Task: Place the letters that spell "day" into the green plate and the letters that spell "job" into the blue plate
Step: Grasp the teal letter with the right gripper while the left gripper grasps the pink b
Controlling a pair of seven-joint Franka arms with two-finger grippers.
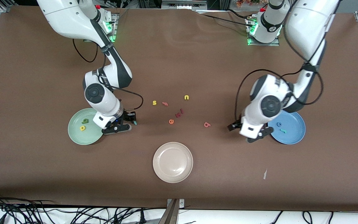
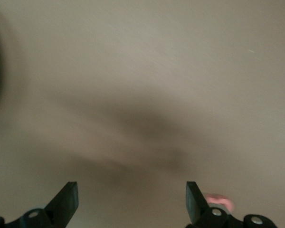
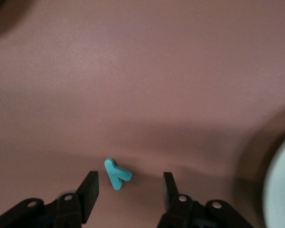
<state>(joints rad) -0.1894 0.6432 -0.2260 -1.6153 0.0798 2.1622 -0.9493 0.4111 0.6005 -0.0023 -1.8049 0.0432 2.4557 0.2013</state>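
The green plate [image 1: 79, 137] holds the olive d [image 1: 85, 121] and the yellow a [image 1: 82, 128]. Beside it, toward the table's middle, my right gripper [image 1: 129, 123] [image 3: 128, 183] is low over the table and open. The teal y [image 3: 117, 174] [image 1: 134, 123] lies flat between its fingers, with a gap on each side. The blue plate [image 1: 294, 137] holds the blue o [image 1: 279, 124] and the teal j [image 1: 283, 131]. My left gripper [image 1: 244, 135] [image 2: 131, 190] hangs open and empty beside that plate. The salmon b [image 1: 207, 124] [image 2: 222, 202] lies on the table between the two grippers.
A beige plate [image 1: 172, 161] sits nearer the front camera, mid-table. Loose letters lie in the middle: yellow s [image 1: 154, 102], orange f [image 1: 165, 104], yellow u [image 1: 186, 97], dark red k [image 1: 179, 113], orange e [image 1: 171, 121]. A white scrap [image 1: 265, 174] lies near the front edge.
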